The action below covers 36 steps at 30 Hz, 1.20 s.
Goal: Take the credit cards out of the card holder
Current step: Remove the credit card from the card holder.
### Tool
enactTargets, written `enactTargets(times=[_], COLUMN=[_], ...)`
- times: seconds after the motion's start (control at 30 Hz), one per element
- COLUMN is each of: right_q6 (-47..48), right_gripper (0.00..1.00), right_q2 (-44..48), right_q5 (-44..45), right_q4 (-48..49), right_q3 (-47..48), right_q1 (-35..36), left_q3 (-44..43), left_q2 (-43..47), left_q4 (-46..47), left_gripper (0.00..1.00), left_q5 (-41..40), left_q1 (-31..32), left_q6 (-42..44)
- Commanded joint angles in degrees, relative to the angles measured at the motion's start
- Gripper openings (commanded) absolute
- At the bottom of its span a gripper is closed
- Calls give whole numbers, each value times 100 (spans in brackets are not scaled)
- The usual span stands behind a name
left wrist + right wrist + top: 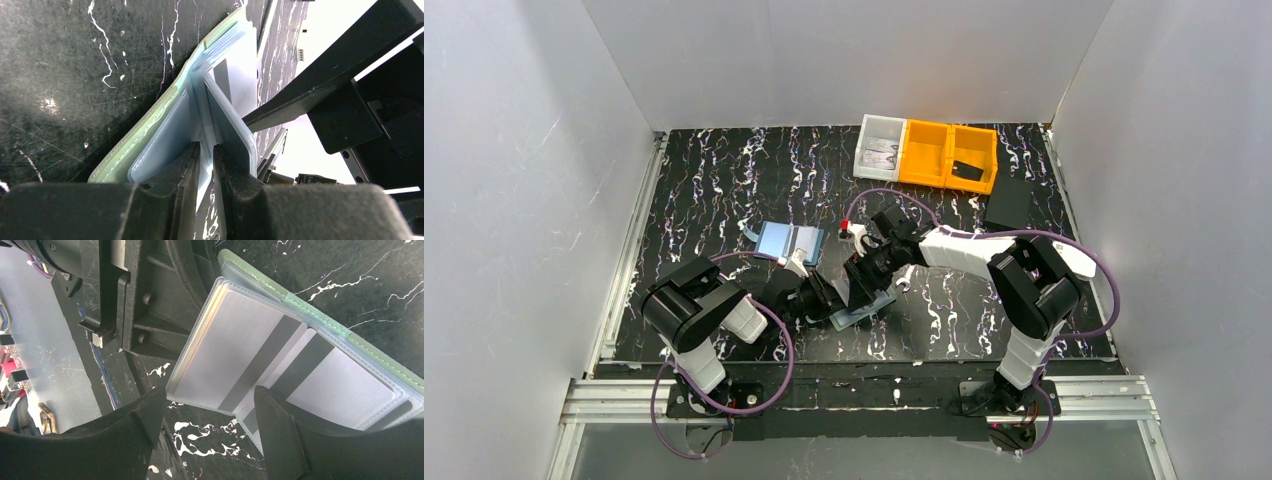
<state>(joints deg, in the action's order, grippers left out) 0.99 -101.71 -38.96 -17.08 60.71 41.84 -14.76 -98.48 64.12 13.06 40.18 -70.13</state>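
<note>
Your card holder (867, 313) lies open on the counter (724, 180), near its front edge, between the two arms. Its sage-green cover (150, 131) faces down against the black marbled surface, and the pale clear-blue inner panels are fanned upward.

Your left jaws are closed on the card holder. In the left wrist view they pinch one thin pale-blue inner panel (227, 130) edge-on, just inside the green cover.

Your right jaws stand open. In the right wrist view the two fingers (145, 415) are set apart, one on each side of the lower edge of the raised panel. You cannot tell from this view whether either finger touches it.

The credit cards (235, 350) are in the card holder, tucked into the clear sleeves. The top one shows a silvery face with a grey stripe across it. A second striped card (345, 385) lies in the panel behind it. Thin orange and tan edges show along the left side of the raised stack.

Further back on the counter a light-blue flat rectangle (789, 242) with a dark stripe lies just behind the left jaws. At the far edge a clear bin (879, 148) sits beside two orange bins (947, 155), with a black box (1009, 205) to their right.
</note>
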Motion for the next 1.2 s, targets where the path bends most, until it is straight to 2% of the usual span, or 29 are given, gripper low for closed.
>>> enactTargets(times=[0.0, 0.43, 0.97, 1.07, 1.17], right_q6=[164, 208, 95, 52, 43], right_gripper=[74, 78, 65, 60, 60], right_q2=[205, 216, 296, 299, 299], right_q5=[34, 201, 216, 103, 64], right_q4=[-78, -111, -39, -7, -6], right_q3=[204, 214, 184, 170, 166], right_q1=[60, 105, -25, -96, -141], left_q3=[105, 105, 114, 115, 114], left_q2=[-181, -180, -205, -225, -255], left_q4=[-837, -835, -831, -833, -831], left_gripper=[18, 18, 18, 18, 18], left_q5=[-112, -94, -94, -91, -77], left_q1=[-37, -37, -54, -63, -77], left_q6=[202, 208, 198, 201, 197])
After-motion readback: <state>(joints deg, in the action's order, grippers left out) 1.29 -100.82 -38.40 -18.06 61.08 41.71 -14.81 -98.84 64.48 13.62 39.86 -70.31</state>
